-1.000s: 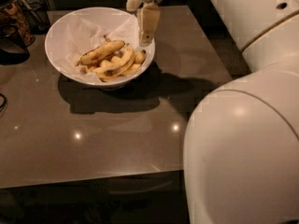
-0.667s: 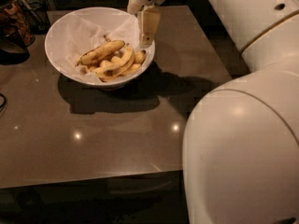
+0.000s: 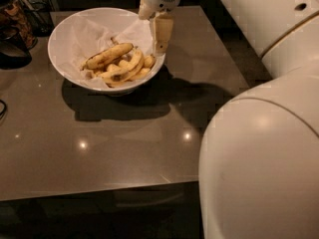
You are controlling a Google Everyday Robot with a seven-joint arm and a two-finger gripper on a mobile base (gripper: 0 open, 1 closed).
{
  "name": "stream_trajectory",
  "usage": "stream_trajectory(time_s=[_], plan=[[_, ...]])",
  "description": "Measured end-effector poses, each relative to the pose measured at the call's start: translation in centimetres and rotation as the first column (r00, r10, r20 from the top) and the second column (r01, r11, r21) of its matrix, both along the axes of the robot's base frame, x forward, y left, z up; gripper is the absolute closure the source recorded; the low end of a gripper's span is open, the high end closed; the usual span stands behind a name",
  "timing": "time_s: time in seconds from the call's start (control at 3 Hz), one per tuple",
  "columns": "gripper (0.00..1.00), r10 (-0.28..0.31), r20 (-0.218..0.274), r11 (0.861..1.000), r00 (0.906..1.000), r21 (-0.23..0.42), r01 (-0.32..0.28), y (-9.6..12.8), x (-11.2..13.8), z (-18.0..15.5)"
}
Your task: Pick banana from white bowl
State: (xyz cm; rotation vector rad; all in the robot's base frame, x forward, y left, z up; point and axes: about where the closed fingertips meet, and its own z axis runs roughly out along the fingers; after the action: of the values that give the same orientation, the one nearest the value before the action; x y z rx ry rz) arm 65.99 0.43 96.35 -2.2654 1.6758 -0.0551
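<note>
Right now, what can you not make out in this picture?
Camera view:
Gripper, at the bowl's right rim: its far side, hidden by its own casing.
Banana: underside, pressed on the pile.
Other bananas: their number, piled under it.
Table: near right corner, behind the robot's body.
Dark things at the left edge: cut off.

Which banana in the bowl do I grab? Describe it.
On the table, find the white bowl at far left; the gripper hangs over its right rim. The banana lies atop the pile, the longest one, dull yellow with dark blotches, unlike the shorter, paler bananas beneath.
</note>
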Motion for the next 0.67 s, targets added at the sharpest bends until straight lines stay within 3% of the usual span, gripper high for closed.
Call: stream_trajectory(time_s=[0.67], plan=[[0.24, 0.087, 0.034, 0.993, 0.9957, -0.082, -0.084, 2.3, -0.8, 0.7]])
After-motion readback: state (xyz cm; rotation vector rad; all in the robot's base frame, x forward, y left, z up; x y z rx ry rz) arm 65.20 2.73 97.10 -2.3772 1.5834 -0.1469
